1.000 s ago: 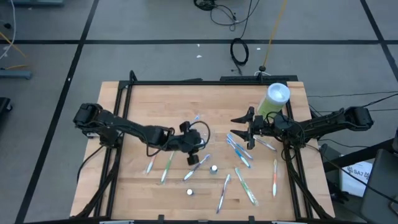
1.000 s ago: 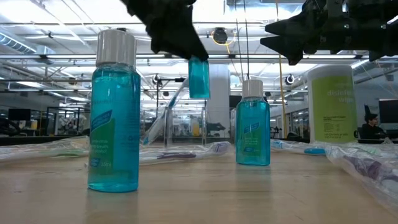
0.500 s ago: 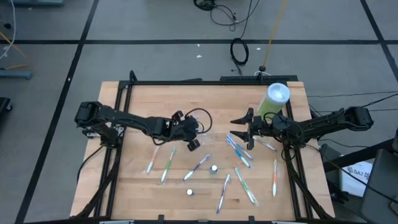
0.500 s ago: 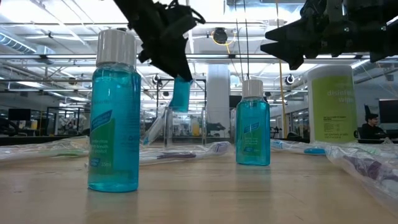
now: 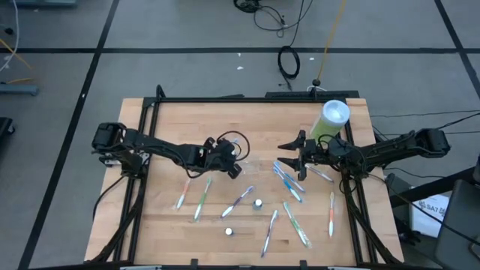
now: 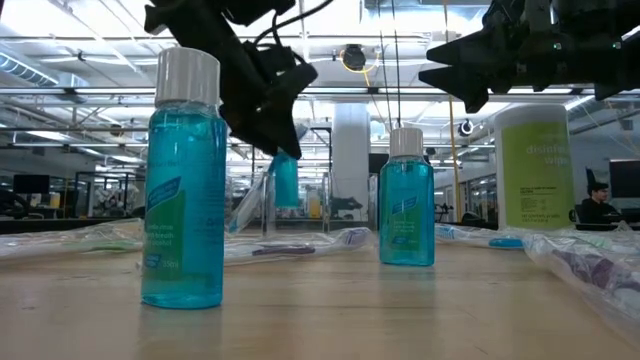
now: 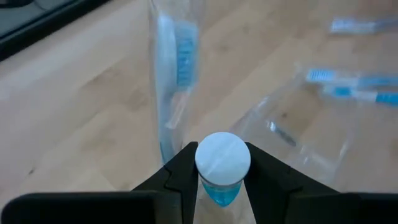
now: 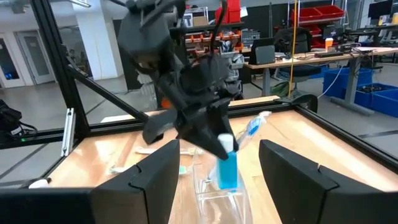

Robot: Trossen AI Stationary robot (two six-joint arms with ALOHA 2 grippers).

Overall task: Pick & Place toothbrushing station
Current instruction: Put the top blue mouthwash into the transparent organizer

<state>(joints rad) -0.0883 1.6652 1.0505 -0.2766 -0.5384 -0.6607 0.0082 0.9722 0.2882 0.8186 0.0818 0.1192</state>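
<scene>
While the right gripper hangs above the worktop with its fingers spread wide and nothing between them, the left gripper holds a small teal bottle with a white cap, its fingers closed on the bottle's sides just under the cap. In the low view this bottle hangs neck-up and slightly tilted, level with the top of the clear cup behind it; whether it is inside the cup or just beside it cannot be told from there. The right wrist view shows the bottle directly above the cup, with a blue brush leaning in the cup. The left wrist view shows that brush standing close behind the held bottle.

Two more teal bottles stand upright on the worktop: a near one and a farther one. From above they show as white caps, well apart from the cup. Wrapped brushes lie scattered flat across the wood: a pair towards the left arm's side, a cluster under the right gripper, and an orange one near the right edge. A green canister with a white lid stands at the far right corner.
</scene>
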